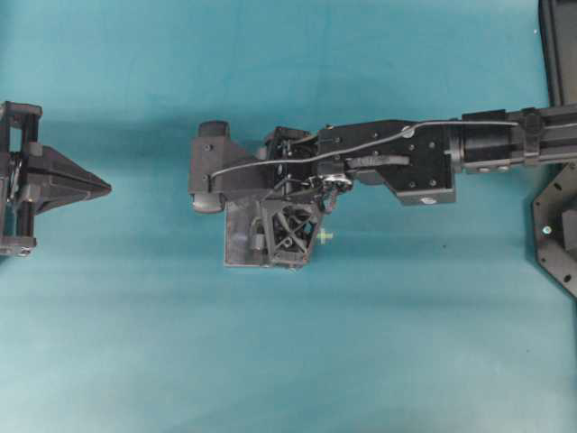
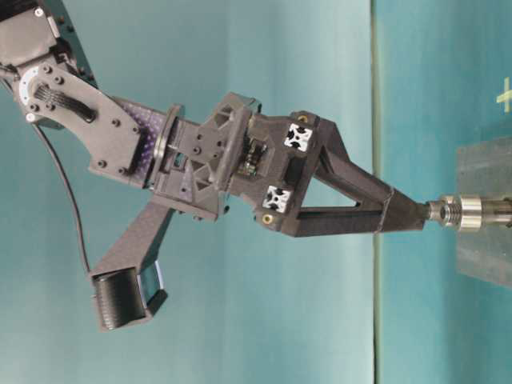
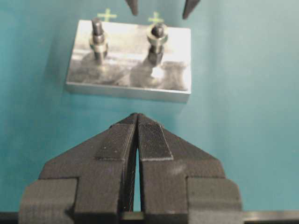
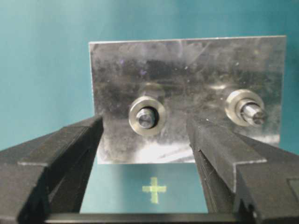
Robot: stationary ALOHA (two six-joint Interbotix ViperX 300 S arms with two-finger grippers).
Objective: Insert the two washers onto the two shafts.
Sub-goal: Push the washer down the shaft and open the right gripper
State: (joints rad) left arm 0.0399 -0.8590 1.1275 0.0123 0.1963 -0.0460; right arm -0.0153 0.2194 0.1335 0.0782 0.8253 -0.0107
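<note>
A metal block [image 4: 187,84] carries two upright shafts. The washer [image 4: 147,115] sits ringed round the nearer shaft [image 4: 145,118], between my right gripper's open fingers and touching neither. My right gripper [image 4: 145,128] points down over the block [image 1: 243,239]. From table level its tip [image 2: 424,214] is right at the washer [image 2: 466,213]. A second shaft [image 4: 252,112] has its own washer. In the left wrist view the block [image 3: 128,60] shows both shafts, with the right fingertips [image 3: 132,6] above. My left gripper [image 3: 136,116] is shut and empty, far left in the overhead view [image 1: 97,188].
A yellow cross mark [image 1: 325,235] lies on the teal mat beside the block, and it also shows in the right wrist view [image 4: 154,190]. Dark equipment [image 1: 557,225] stands at the right edge.
</note>
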